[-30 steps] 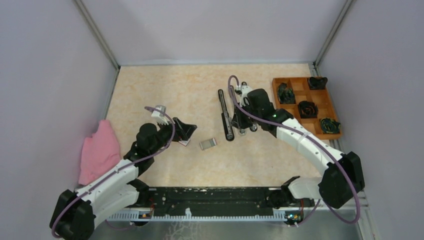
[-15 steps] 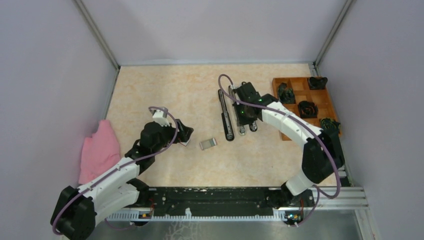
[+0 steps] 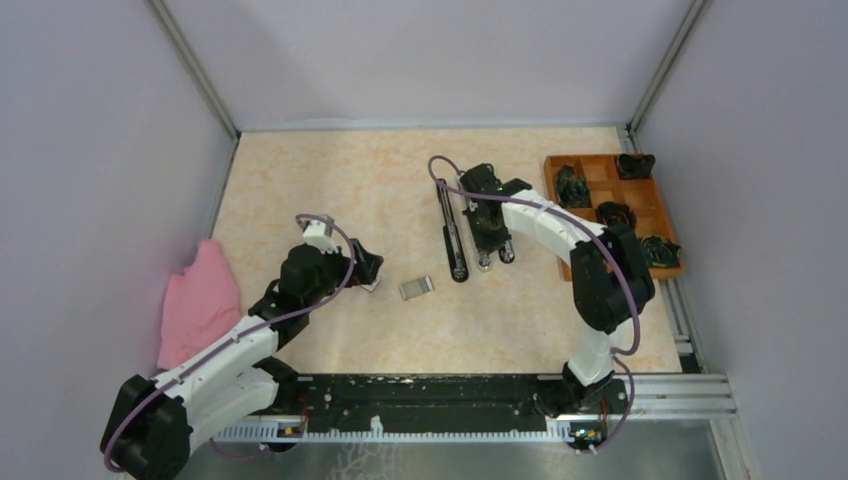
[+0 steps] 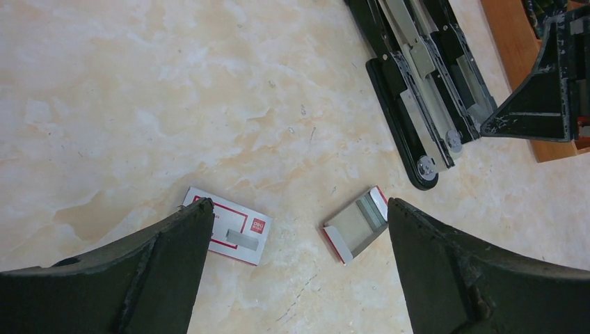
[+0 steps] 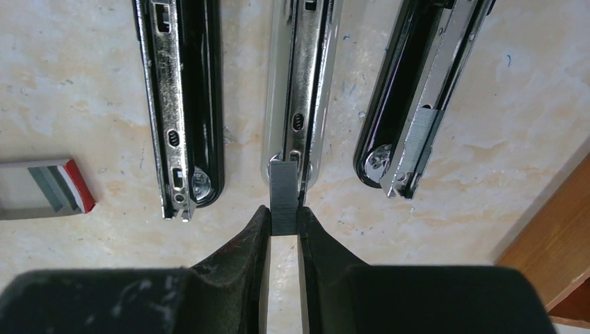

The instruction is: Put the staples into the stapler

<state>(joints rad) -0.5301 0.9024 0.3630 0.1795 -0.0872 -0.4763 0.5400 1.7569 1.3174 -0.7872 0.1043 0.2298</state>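
**Desk:** What has the right side got?

**Operator:** My right gripper (image 5: 283,217) is clenched on the staples (image 5: 283,191), a short ridged grey strip pinched between the two fingers. The strip's far end sits at the near end of the chrome rail (image 5: 306,83) of the middle stapler (image 3: 455,232) and lines up along it. I cannot tell whether it has entered the channel.

**Desk:** How are the staplers lying?

**Operator:** Three of them lie open on the table (image 3: 330,190) side by side: a black one on each side and a clear one in the middle, each with a chrome rail.

**Desk:** And the left?

**Operator:** My left gripper (image 4: 300,207) is released, fingers spread wide above the table and holding nothing. Below it lies a red-and-white box (image 4: 222,224) with a small grey piece on top, just by the left finger. An open red-edged box tray (image 4: 355,226) lies near the right finger, between the box and the staplers.

**Desk:** Anything else in view?

**Operator:** A wooden compartment tray (image 3: 604,186) of dark items sits beyond the staplers on the right. A pink cloth (image 3: 200,300) lies at the left edge.
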